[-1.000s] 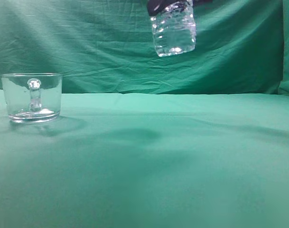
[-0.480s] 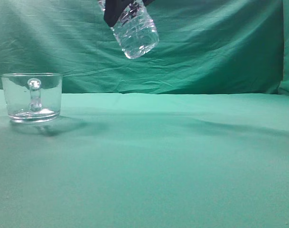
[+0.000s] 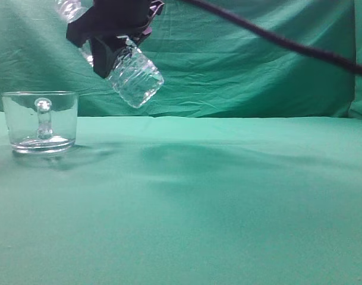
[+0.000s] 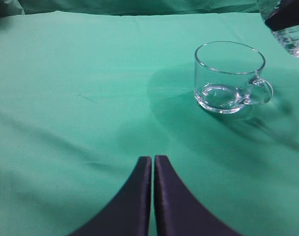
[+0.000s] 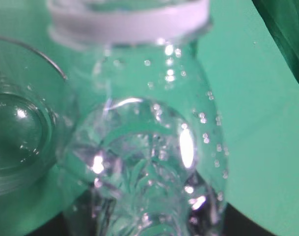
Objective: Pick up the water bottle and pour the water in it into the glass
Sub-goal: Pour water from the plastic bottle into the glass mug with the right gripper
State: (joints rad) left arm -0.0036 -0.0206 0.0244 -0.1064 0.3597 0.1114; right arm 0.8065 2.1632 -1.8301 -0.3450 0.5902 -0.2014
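Observation:
The glass, a short clear cup with a looped handle, stands on the green cloth at the left. It also shows in the left wrist view and the right wrist view. My right gripper is shut on the water bottle and holds it in the air just right of and above the glass. The bottle is tilted, its neck toward the upper left and its base toward the lower right. The bottle fills the right wrist view. The water is hard to tell apart inside it. My left gripper is shut and empty, low over the cloth.
Green cloth covers the table and hangs as a backdrop. A black cable runs from above the right gripper down toward the right.
My right gripper has carried the bottle left and down from the top middle to just beside the glass. The bottle has tilted further, neck toward the glass side. The glass has not moved.

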